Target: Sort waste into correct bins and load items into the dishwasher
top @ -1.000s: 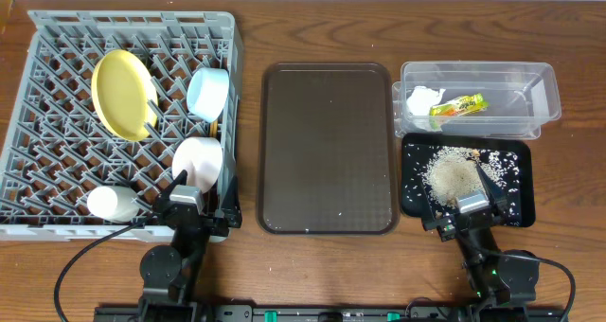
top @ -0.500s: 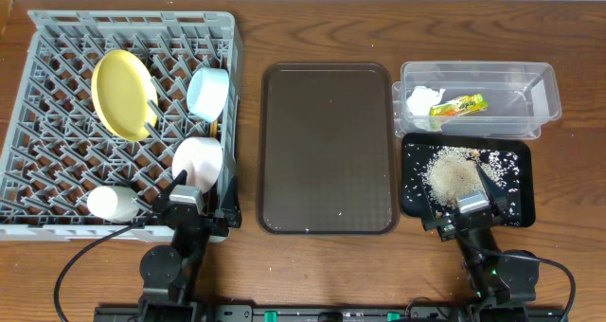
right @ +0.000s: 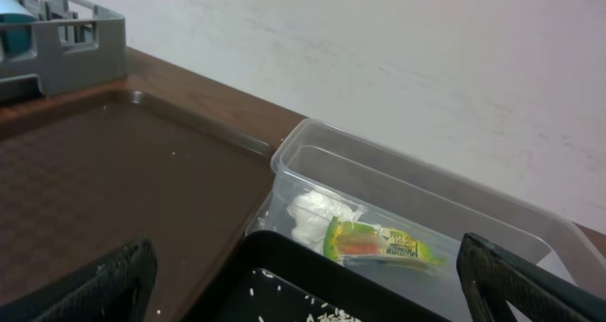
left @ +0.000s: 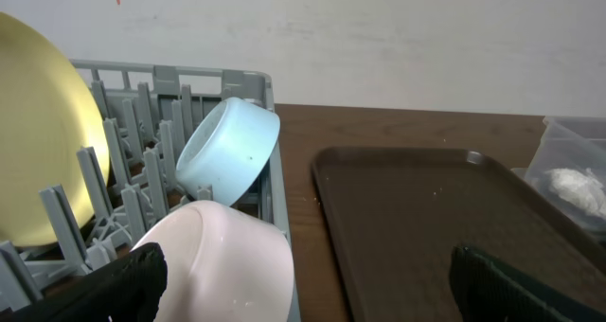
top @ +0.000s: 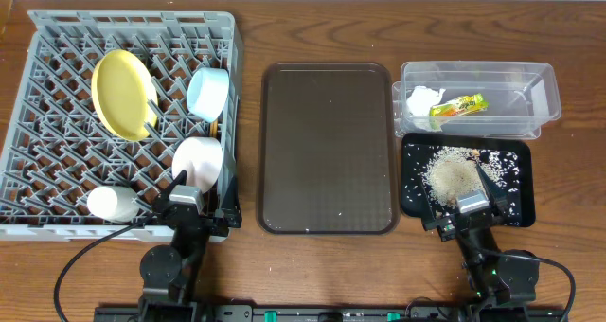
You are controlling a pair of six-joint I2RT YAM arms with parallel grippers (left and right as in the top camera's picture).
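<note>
Serving tray (top: 327,133) open mid-table, dish rack (top: 57,170) crowded at left

No text, brand, number or sign can be read in any view. Small dark print is seen on the yellow-green and orange snack wrapper (right: 383,244) in the clear plastic tub (right: 473,213), but it is too blurred to be made out.

The 2 arms are sitting folded low at the table's front edge, the left arm (top: 166,265) nearer the left corner and the right arm (top: 502,275) nearer the right. The left gripper (top: 201,204) and the right gripper (top: 466,206) are pointing toward the far edge, jaws spread wide.
</note>
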